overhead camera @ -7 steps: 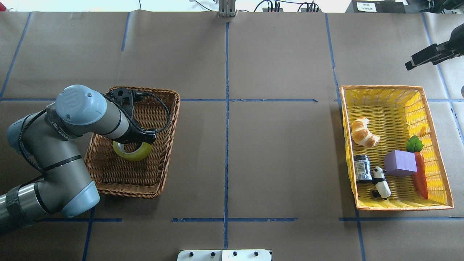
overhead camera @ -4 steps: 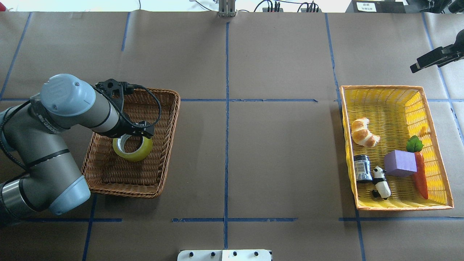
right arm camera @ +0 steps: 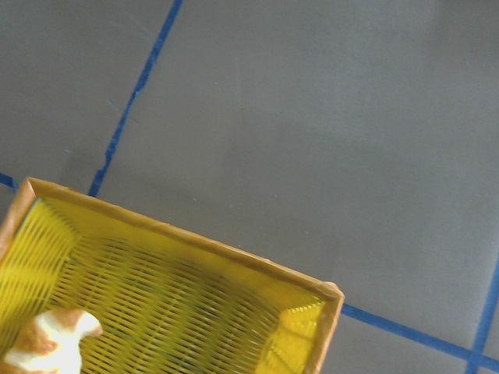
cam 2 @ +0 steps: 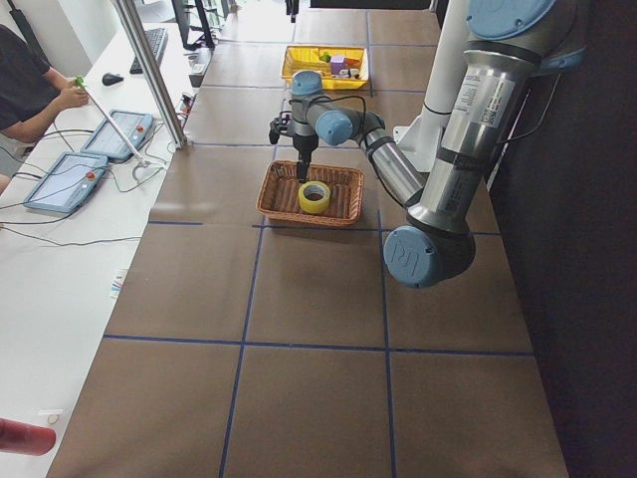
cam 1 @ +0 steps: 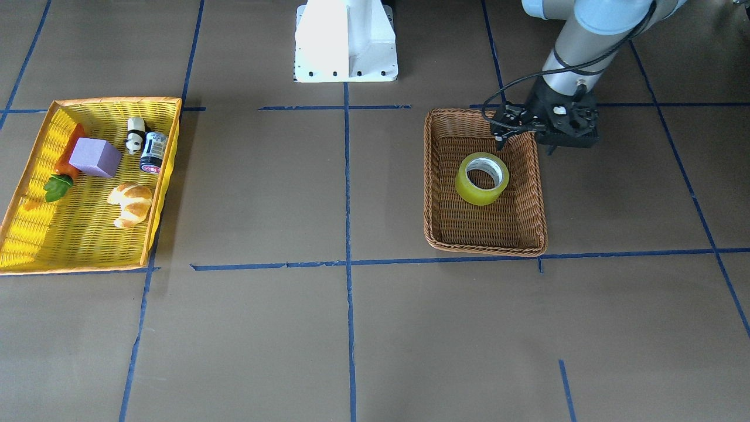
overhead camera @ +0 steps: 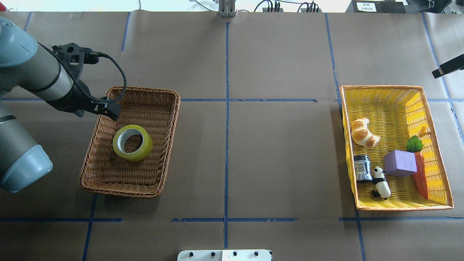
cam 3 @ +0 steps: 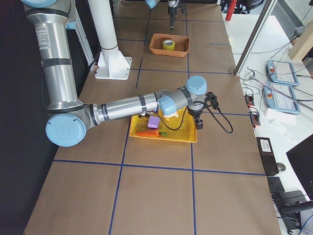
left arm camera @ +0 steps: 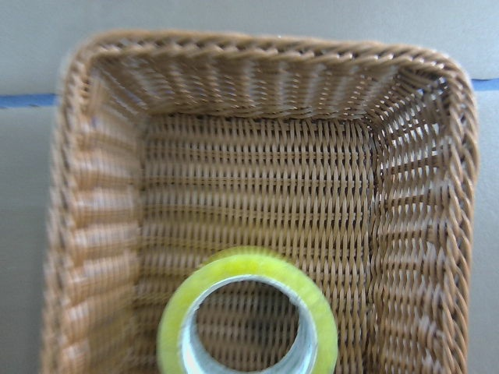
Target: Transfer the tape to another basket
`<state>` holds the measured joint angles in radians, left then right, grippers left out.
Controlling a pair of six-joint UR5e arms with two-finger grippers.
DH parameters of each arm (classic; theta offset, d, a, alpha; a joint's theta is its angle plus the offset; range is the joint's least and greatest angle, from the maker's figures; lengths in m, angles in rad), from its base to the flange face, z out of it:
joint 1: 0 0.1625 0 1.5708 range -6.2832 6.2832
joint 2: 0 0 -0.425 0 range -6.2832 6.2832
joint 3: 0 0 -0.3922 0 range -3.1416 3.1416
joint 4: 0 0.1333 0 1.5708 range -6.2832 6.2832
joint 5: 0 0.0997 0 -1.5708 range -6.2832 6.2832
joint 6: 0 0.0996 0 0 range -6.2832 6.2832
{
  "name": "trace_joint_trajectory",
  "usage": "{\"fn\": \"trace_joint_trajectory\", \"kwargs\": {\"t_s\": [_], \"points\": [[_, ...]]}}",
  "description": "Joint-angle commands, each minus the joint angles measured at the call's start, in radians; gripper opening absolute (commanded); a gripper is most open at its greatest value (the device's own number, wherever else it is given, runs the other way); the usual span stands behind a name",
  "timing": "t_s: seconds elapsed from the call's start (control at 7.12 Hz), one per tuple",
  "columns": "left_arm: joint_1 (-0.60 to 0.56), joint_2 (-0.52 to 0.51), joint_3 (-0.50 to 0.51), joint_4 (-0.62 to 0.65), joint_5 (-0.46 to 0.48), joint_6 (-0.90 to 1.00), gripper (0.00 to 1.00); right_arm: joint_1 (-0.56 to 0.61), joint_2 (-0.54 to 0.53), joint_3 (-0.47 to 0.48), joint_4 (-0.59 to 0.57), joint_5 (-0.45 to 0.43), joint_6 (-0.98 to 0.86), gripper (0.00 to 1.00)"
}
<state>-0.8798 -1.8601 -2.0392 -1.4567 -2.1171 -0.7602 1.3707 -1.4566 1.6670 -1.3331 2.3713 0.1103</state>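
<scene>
Lying flat, hole up, in the wicker basket, the tape looks light, stiff and slick-sided; I'd pinch one wall through the core. The left gripper hangs over the basket's corner, apart from the tape; its jaws are parted wide.

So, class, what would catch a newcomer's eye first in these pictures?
The yellow tape roll lying flat in the brown wicker basket, left in the overhead view. Then the bright yellow basket at the right, holding a croissant, a purple block and a carrot.
</scene>
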Motion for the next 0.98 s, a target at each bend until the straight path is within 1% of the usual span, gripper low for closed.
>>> {"fn": "trace_joint_trajectory", "kwargs": {"t_s": [0.0,0.14,0.28,0.42,0.56,0.84], "points": [[-0.205,0.131,0.008,0.010,-0.101,0.321,1.00,0.094,-0.027,-0.050,-0.061,0.023,-0.172,1.00],[-0.288,0.175,0.035,0.009,-0.131,0.441,1.00,0.152,-0.042,-0.046,-0.196,0.023,-0.307,1.00],[-0.351,0.200,0.089,0.009,-0.182,0.511,1.00,0.203,-0.100,-0.046,-0.260,0.016,-0.378,1.00],[-0.405,0.225,0.143,0.004,-0.219,0.565,1.00,0.249,-0.141,-0.047,-0.258,0.020,-0.374,1.00],[-0.431,0.260,0.190,-0.008,-0.242,0.632,1.00,0.287,-0.166,-0.050,-0.255,0.029,-0.365,1.00],[-0.458,0.306,0.232,-0.011,-0.242,0.650,1.00,0.286,-0.200,-0.046,-0.251,0.025,-0.359,1.00]]}}
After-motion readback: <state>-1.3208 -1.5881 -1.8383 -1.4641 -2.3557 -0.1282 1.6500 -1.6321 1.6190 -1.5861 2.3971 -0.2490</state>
